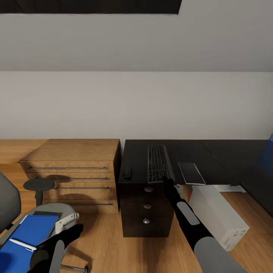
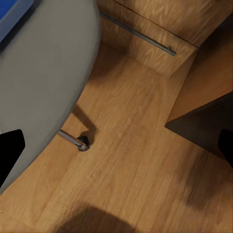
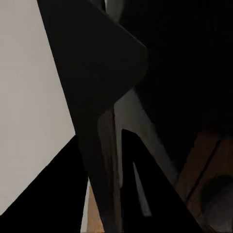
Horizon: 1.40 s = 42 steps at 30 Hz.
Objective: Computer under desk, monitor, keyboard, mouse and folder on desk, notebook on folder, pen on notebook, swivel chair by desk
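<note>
- The left tool (image 1: 72,231) hangs low beside the front edge of the swivel chair (image 1: 57,212), above the wooden floor (image 1: 102,242); in the left wrist view its two dark fingertips (image 2: 9,153) sit at opposite edges with bare floor between them, so it is released and grasps nothing.
- On the chair seat lies the blue folder (image 1: 32,231), with a thin whitish pen (image 1: 22,244) resting across it; a grey notebook (image 1: 47,215) peeks out at the folder's far edge.
- The right arm reaches forward to the bench (image 1: 189,151), and the right tool (image 1: 167,181) is at the near end of the keyboard (image 1: 157,163), right at the bench's front edge. Whether it is clenched or released I cannot tell: the right wrist view gives only dark, close surfaces and a large pale area at its left.
- The keyboard lies lengthwise, running from the front edge toward the wall, above the drawer stack with three silver knobs (image 1: 148,206).
- Left of the keyboard, apart from it, a small black mouse (image 1: 128,172) sits near the bench's left front corner.
- Right of the keyboard a flat grey slab (image 1: 191,172) lies near the front edge.
- The light grey computer (image 1: 220,216) stands on the floor to the right of the drawers, jutting out from beneath the bench.
- A light wooden dresser (image 1: 72,167) stands against the bench's left side, by the grey wall (image 1: 136,102).
</note>
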### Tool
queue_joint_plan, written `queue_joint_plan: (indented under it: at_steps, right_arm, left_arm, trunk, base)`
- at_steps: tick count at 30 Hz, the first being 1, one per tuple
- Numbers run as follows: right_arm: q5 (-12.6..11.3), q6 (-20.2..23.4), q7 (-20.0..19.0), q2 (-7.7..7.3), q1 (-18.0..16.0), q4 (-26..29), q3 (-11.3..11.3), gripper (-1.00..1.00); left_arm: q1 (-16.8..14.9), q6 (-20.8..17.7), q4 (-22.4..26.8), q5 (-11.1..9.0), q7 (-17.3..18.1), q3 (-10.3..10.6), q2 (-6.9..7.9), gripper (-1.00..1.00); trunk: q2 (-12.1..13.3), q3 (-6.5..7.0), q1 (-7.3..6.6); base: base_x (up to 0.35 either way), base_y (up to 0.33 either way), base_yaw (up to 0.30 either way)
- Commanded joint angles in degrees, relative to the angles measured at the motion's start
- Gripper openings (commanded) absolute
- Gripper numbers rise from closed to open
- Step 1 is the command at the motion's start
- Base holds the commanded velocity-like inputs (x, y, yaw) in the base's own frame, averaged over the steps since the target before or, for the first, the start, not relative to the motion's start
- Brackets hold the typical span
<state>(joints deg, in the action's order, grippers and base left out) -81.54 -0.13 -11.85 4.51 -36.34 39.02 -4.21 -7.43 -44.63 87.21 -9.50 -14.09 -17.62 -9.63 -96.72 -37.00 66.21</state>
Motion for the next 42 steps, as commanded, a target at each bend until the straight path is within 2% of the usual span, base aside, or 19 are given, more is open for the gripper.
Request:
queue_joint_plan:
  at_steps: [1, 7, 17, 20, 22, 27, 30, 33, 38, 42]
  right_arm:
    - [-0.8, 0.1, -0.2, -0.02, 0.1, 1.6, -0.1, -1.0]
    - [-0.8, 0.3, 0.0, -0.1, 1.3, 5.9, 0.0, -1.0]
    - [-0.9, 1.4, 0.1, -0.11, 1.9, 7.8, 0.0, -1.0]
    - [-0.9, 1.4, 0.4, -0.11, 3.5, 11.1, 0.0, -1.0]
    - [-0.9, 1.4, 3.0, -0.11, 6.1, 16.8, 0.0, -1.0]
    - [-0.9, 1.4, 5.8, -0.07, 9.9, 24.0, -0.1, -1.0]
    - [-1.0, 1.4, 8.5, 0.14, 15.7, 34.4, -0.2, -1.0]
    - [-1.0, 1.3, 11.7, 0.25, 19.8, 41.4, -0.9, -1.0]
    - [-0.9, 1.2, 14.5, 0.19, 21.6, 44.9, -2.3, -1.0]
    - [-0.8, 2.1, 20.5, -0.02, 22.2, 45.7, -2.8, -1.0]
  left_arm:
    - [0.0, -0.2, 0.1, -0.6, -0.4, -0.1, -0.04, 1.0]
    - [0.0, -0.2, 0.1, -0.6, -0.4, 0.0, -0.04, 1.0]
    - [0.0, -0.2, 0.1, -0.6, -0.4, 0.0, -0.04, 1.0]
    - [0.0, -0.2, 0.1, -0.6, -0.4, 0.0, -0.04, 1.0]
    - [0.0, -0.2, 0.1, -0.6, -0.4, -0.1, -0.04, 1.0]
    - [0.0, -0.2, 0.1, -0.6, -0.4, -0.1, -0.04, 1.0]
    - [0.0, -0.2, 0.1, -0.6, -0.4, -0.1, -0.04, 1.0]
    - [0.0, -0.2, 0.0, -0.6, -0.4, -0.1, -0.04, 1.0]
    - [0.0, -0.2, 0.0, -0.6, -0.3, -0.1, -0.04, 1.0]
    - [0.0, -0.2, 0.0, -0.6, -0.4, -0.1, -0.04, 1.0]
  trunk:
    - [0.4, 0.13, -0.23]
    - [2.8, 1.2, -1.55]
    - [6.8, 3.0, -3.74]
    - [8.0, 3.54, -4.4]
    - [8.4, 3.72, -4.62]
    - [8.4, 3.72, -4.62]
    - [8.4, 3.72, -4.62]
    - [8.4, 3.72, -4.62]
    - [8.4, 3.72, -4.62]
    - [8.4, 3.72, -4.62]
  base:
    - [0.0, 0.0, 0.0]
    - [0.0, 0.0, 0.0]
    - [0.0, 0.0, 0.0]
    - [0.0, 0.0, 0.0]
    - [0.0, 0.0, 0.0]
    - [0.0, 0.0, 0.0]
    - [0.0, 0.0, 0.0]
    - [0.0, 0.0, 0.0]
    - [-0.009, -0.006, 0.0]
    - [-0.168, -0.131, 0.0]
